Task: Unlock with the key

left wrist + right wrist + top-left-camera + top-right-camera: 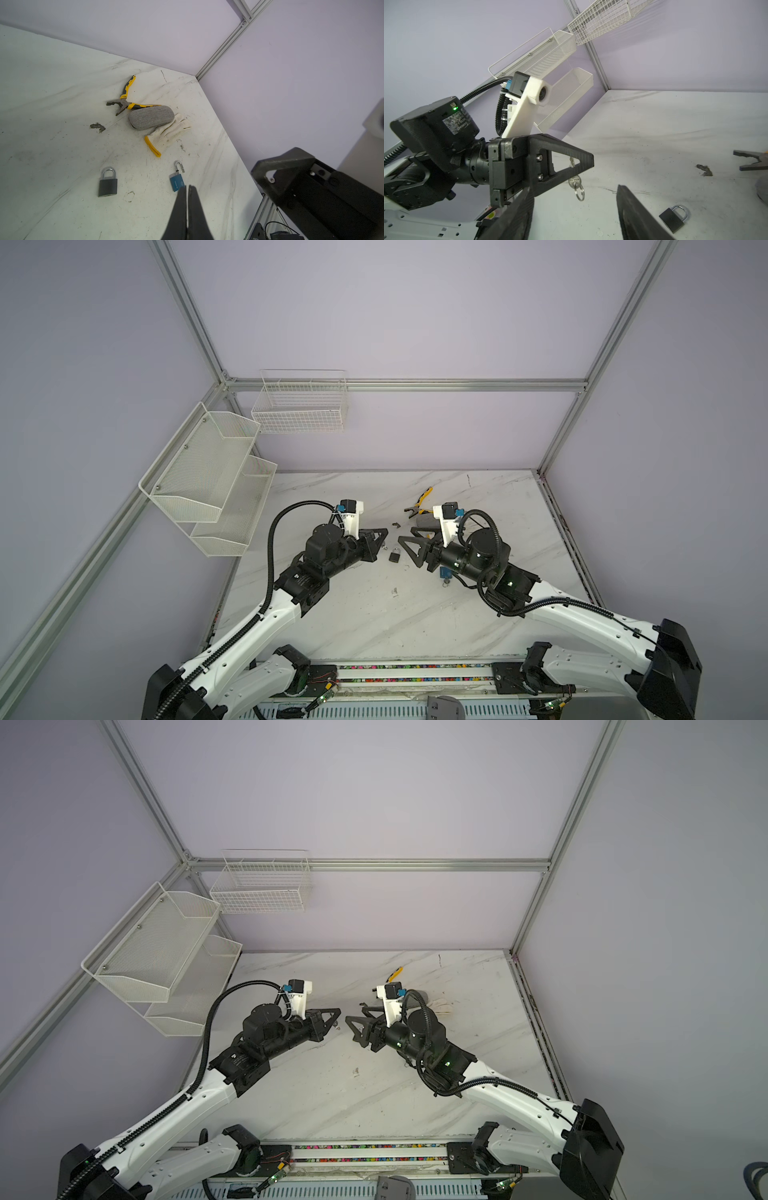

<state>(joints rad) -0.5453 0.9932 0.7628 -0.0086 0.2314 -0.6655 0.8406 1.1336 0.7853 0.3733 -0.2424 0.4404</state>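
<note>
A small silver key (574, 180) with a ring hangs from the closed fingertips of my left gripper (188, 187), above the table. The key shows as a speck under that gripper (384, 534) in a top view. A black padlock (395, 555) with its shackle closed lies flat between the two grippers, apart from both; both wrist views also show the black padlock (108, 185) (673, 218). A blue padlock (176, 182) with its shackle swung open lies near my right arm. My right gripper (574, 187) (405, 532) faces the left one, jaws wide apart and empty.
Yellow-handled pliers (126, 99), a grey case (150, 117) and a white work glove (168, 135) lie at the back right of the table. A two-tier mesh shelf (208, 477) and a wire basket (301, 406) hang on the walls at the left.
</note>
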